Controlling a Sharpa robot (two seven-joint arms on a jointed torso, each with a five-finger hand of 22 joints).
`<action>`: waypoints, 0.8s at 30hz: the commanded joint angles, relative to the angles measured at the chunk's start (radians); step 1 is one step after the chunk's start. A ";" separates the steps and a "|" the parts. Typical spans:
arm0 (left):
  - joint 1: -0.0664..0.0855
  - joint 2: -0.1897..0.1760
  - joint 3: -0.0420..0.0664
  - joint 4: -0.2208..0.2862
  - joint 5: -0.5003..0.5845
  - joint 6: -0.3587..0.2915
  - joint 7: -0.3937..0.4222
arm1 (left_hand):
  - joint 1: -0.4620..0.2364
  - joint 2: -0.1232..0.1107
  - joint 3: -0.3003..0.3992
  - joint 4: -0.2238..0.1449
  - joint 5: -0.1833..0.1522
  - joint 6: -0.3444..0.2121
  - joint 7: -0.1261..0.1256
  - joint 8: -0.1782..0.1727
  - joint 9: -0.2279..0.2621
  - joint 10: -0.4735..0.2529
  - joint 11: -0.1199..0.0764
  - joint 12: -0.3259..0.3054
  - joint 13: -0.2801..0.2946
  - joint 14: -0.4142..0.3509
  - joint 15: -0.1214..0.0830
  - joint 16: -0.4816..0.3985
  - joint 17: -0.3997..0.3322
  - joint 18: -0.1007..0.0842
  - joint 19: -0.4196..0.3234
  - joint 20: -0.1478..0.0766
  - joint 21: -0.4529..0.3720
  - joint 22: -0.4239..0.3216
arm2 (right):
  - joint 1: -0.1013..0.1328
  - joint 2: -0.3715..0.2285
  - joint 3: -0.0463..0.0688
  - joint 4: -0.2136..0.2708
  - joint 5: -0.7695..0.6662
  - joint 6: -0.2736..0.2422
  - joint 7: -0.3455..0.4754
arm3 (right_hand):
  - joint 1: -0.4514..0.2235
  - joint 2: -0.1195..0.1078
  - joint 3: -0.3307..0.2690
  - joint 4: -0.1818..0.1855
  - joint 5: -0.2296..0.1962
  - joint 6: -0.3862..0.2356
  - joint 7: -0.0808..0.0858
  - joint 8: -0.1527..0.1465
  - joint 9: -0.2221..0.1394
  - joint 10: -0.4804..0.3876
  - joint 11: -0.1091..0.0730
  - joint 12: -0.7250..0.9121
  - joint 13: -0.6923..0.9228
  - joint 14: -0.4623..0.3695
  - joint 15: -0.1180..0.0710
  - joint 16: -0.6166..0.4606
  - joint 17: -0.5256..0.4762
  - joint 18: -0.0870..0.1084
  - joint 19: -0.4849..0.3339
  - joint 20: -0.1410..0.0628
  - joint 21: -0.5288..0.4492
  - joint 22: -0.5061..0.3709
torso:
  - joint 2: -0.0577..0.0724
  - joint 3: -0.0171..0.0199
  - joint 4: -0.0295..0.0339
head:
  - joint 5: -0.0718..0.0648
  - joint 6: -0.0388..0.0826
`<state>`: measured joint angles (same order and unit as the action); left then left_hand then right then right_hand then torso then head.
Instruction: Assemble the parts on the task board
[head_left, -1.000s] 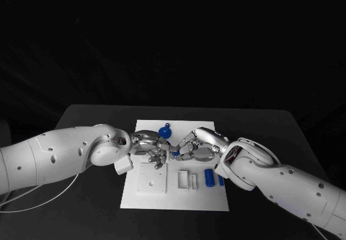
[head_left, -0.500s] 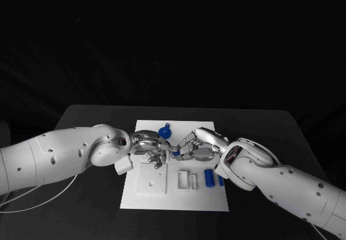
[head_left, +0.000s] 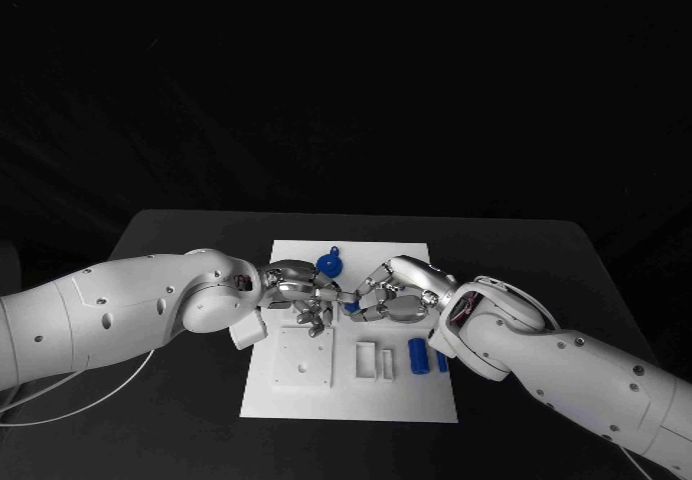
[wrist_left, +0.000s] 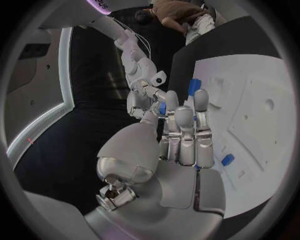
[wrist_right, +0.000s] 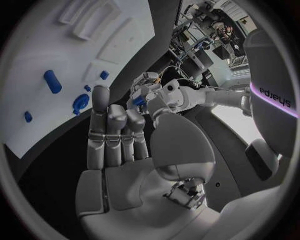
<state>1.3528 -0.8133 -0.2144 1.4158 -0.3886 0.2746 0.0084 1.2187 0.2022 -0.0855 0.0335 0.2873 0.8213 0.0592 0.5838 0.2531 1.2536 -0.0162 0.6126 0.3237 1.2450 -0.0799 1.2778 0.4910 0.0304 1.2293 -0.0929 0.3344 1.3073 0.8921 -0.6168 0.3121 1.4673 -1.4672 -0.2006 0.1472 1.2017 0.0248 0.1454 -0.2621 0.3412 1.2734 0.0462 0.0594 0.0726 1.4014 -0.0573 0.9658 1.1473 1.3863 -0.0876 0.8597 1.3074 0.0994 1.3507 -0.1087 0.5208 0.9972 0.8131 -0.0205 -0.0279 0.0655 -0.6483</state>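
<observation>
— White task board (head_left: 353, 385) flat on the black table (head_left: 173, 235), between both arms. Blue parts on it: a round one with a tab (head_left: 329, 264) near the far edge, a long capsule (head_left: 418, 355) beside the right arm, a thinner bar (head_left: 441, 360) just next to it.

— And the hands?

— Meeting over the board's middle. Left hand (head_left: 300, 292) and right hand (head_left: 389, 297) fingertip to fingertip, a small blue part (head_left: 348, 308) between them.

— Pinched by which?

— Cannot tell. Left fingers (wrist_left: 185, 125) pressed side by side, blue showing past the tips. Right fingers (wrist_right: 115, 130) likewise together, curled forward.
</observation>
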 joint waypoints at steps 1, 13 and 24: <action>0.001 0.003 0.001 0.005 0.013 -0.003 0.005 | 0.010 -0.005 -0.004 -0.005 -0.005 -0.002 0.004 0.005 -0.003 -0.007 0.000 0.002 -0.001 0.001 0.006 0.000 -0.002 0.006 0.008 0.000 -0.003 0.017 | -0.001 0.002 -0.001 -0.001 -0.004 0.021 0.001 | -0.008 -0.003 0.005 0.004 0.003 0.039 -0.031 0.005 0.031 0.007 -0.003 -0.004 0.001 0.005 -0.004 0.002 0.008 -0.010 0.004 0.000 -0.004 0.001 | 0.000 0.0007 -0.0003 | -0.001 -0.001; 0.001 0.007 0.001 0.004 0.007 0.002 -0.004 | 0.032 -0.024 -0.003 -0.075 0.017 0.005 -0.002 0.025 -0.013 -0.006 -0.004 -0.001 -0.003 0.000 0.004 0.003 -0.001 0.003 0.007 -0.002 -0.001 0.018 | -0.002 0.004 -0.001 -0.002 -0.005 0.022 0.001 | -0.012 -0.003 0.006 0.006 0.004 0.040 -0.032 0.005 0.028 0.010 -0.003 -0.006 0.003 0.006 -0.004 0.002 0.009 -0.010 0.007 0.000 -0.009 0.007 | 0.000 0.0011 -0.0008 | -0.005 -0.003; 0.001 0.010 0.001 0.002 -0.003 -0.010 -0.024 | -0.017 -0.099 -0.057 -0.053 0.039 0.012 0.005 0.016 -0.027 -0.007 -0.001 -0.001 -0.003 -0.004 0.005 0.004 0.000 0.002 0.004 -0.001 -0.001 0.018 | -0.003 0.005 -0.001 0.000 -0.006 0.022 0.001 | -0.012 -0.004 0.007 0.007 0.004 0.041 -0.032 0.005 0.028 0.011 -0.003 -0.007 0.005 0.007 -0.004 0.004 0.010 -0.010 0.009 -0.001 -0.011 0.009 | 0.000 0.0005 -0.0004 | -0.007 -0.003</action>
<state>1.3530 -0.8071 -0.2141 1.4148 -0.3904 0.2698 -0.0103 1.2008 0.1109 -0.1395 -0.0200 0.3214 0.8343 0.0568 0.6035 0.2275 1.2538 -0.0161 0.6126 0.3213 1.2450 -0.0800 1.2778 0.4903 0.0304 1.2293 -0.0930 0.3344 1.3079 0.8908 -0.6139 0.3117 1.4643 -1.4686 -0.1935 0.1447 1.1927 0.0153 0.1486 -0.2587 0.3410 1.2772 0.0419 0.0595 0.0726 1.4066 -0.0591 0.9658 1.1515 1.3897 -0.0910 0.8596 1.3081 0.0994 1.3507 -0.1086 0.5154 1.0055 0.8133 -0.0198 -0.0285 0.0588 -0.6510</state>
